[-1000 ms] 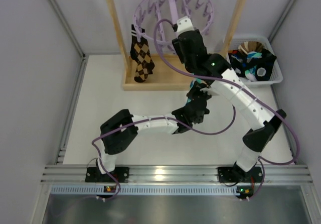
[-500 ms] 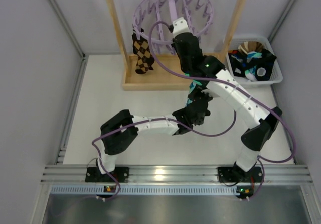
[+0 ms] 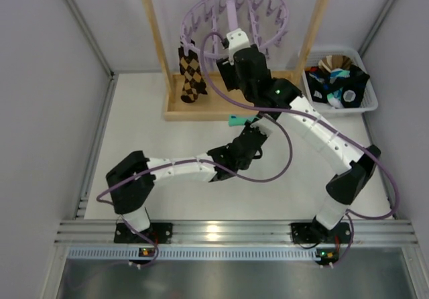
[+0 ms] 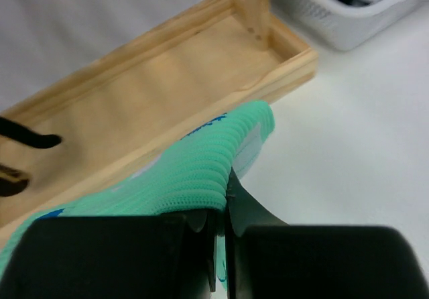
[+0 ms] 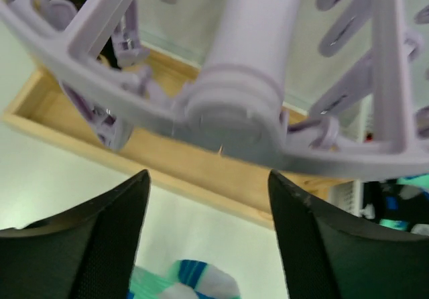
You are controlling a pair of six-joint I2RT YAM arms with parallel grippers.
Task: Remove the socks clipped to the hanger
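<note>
The lilac hanger (image 3: pixel 234 11) hangs in the wooden frame stand (image 3: pixel 161 51); its hub and clip pegs fill the right wrist view (image 5: pixel 234 104). My left gripper (image 3: pixel 247 126) is shut on a mint-turquoise sock (image 3: pixel 236 120), free of the hanger, held low over the table near the stand's base; the sock's ribbed cuff shows in the left wrist view (image 4: pixel 194 168). My right gripper (image 3: pixel 231 44) is open and empty just under the hanger's hub. A brown-and-white argyle cloth item (image 3: pixel 191 71) hangs from a clip at the ring's left.
A white basket (image 3: pixel 365 101) at the back right holds several dark and turquoise socks. The stand's wooden base tray (image 4: pixel 154 98) lies just behind my left gripper. Grey walls close in on both sides.
My left arm has pulled back and to the left with the turquoise sock, now clear of my right arm. My right gripper has moved slightly lower under the hanger's hub. The hanger has swung slightly.
</note>
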